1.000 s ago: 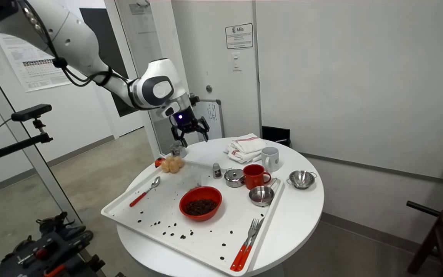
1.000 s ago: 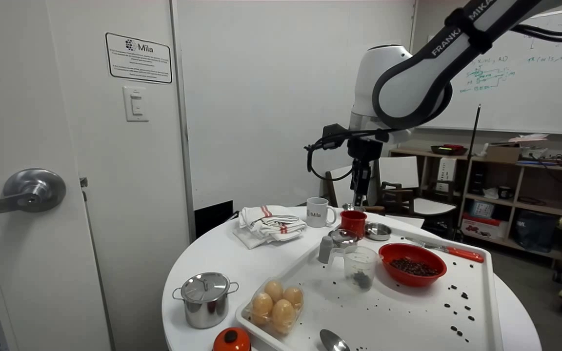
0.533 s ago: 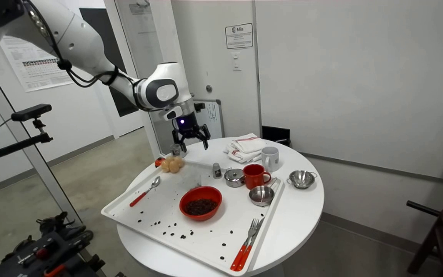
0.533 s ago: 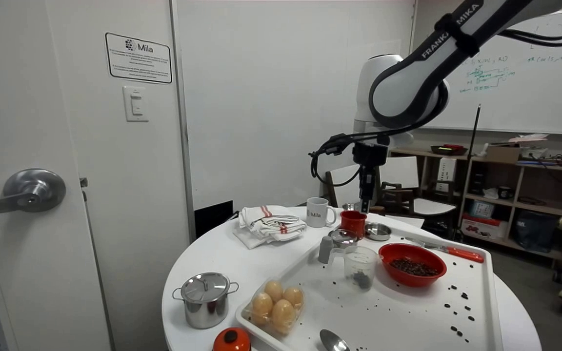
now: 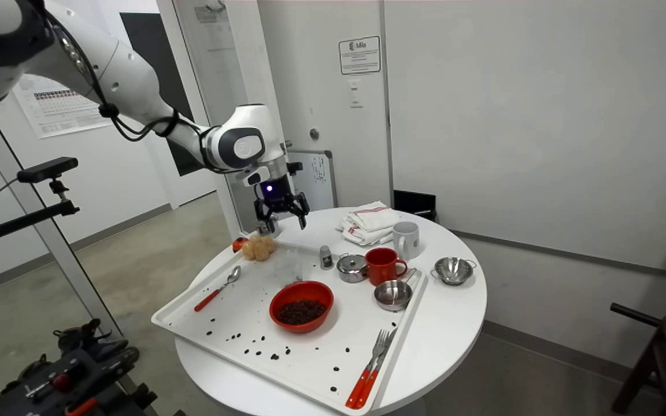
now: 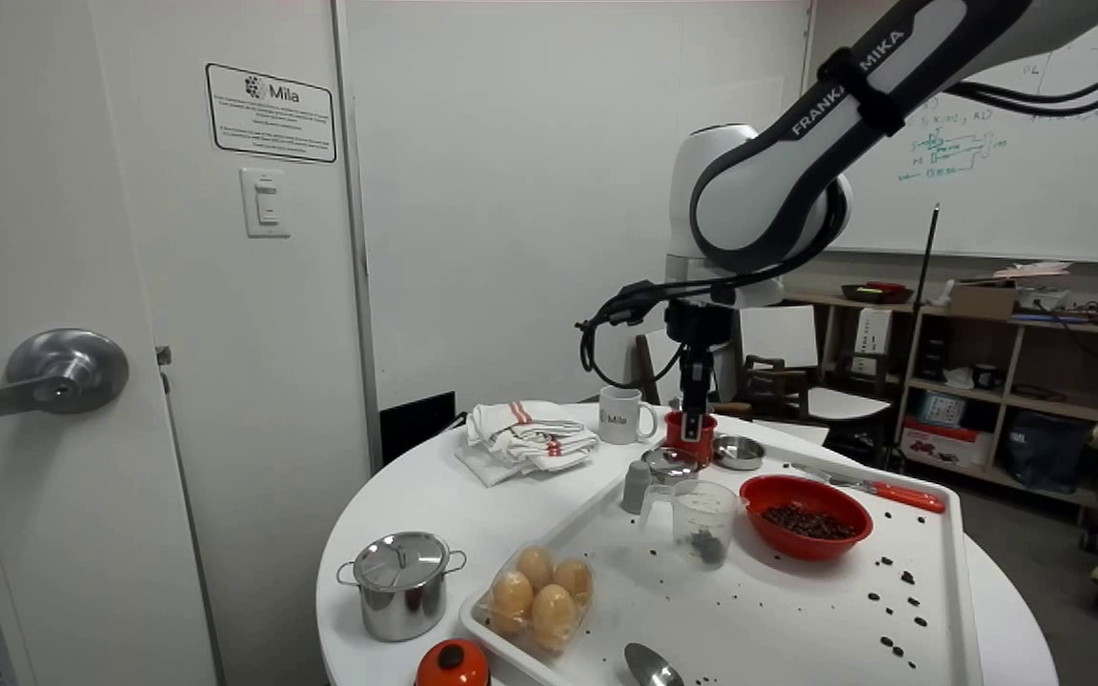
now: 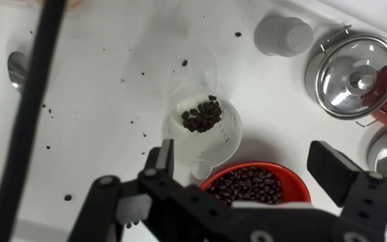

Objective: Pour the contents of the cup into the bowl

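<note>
The cup (image 6: 704, 524) is a clear plastic measuring cup with a small heap of dark beans inside. It stands upright on the tray and is faint in an exterior view (image 5: 291, 270). In the wrist view the cup (image 7: 202, 144) has its spout toward the bowl. The red bowl (image 6: 802, 548) stands beside it with dark beans in it; it also shows in an exterior view (image 5: 304, 326) and partly in the wrist view (image 7: 296, 188), its near part hidden by my gripper. My gripper (image 7: 242, 153) is open and empty, above the tray, in both exterior views (image 5: 287, 226) (image 6: 692, 429).
The white tray (image 5: 217, 341) holds a spoon (image 5: 217, 289), eggs (image 6: 544, 600), a grey shaker (image 6: 637, 488), a lidded pot (image 5: 352, 267), a red mug (image 5: 383, 266), a pan (image 5: 393, 295), and a fork and knife (image 5: 367, 375). Loose beans are scattered about. A larger pot (image 6: 403, 591) stands beside the tray.
My gripper has moved lower toward the tray, with a small sideways shift, and stays open. The cup, bowl and other things have not moved.
</note>
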Robot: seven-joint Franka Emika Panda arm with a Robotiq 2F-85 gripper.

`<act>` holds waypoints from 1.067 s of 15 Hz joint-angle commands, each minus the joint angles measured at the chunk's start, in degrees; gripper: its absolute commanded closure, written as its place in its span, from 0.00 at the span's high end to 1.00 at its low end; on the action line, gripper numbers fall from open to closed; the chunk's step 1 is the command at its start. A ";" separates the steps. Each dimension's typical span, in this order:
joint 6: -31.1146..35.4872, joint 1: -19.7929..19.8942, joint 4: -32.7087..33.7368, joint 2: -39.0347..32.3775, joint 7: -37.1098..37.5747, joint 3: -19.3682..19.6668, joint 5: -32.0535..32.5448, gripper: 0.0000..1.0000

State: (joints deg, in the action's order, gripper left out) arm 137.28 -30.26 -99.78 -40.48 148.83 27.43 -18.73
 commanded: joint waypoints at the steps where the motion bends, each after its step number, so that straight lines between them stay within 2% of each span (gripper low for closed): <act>1: -0.15 0.51 3.96 -2.76 0.00 -1.11 -0.59 1.00; 6: -1.61 1.70 7.46 -5.46 -0.13 -2.20 -0.49 1.00; 16: -3.93 -0.31 11.59 -12.93 0.00 0.69 -1.40 1.00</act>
State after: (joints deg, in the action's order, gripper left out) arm 135.57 -29.61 -91.55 -50.74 148.83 26.55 -18.73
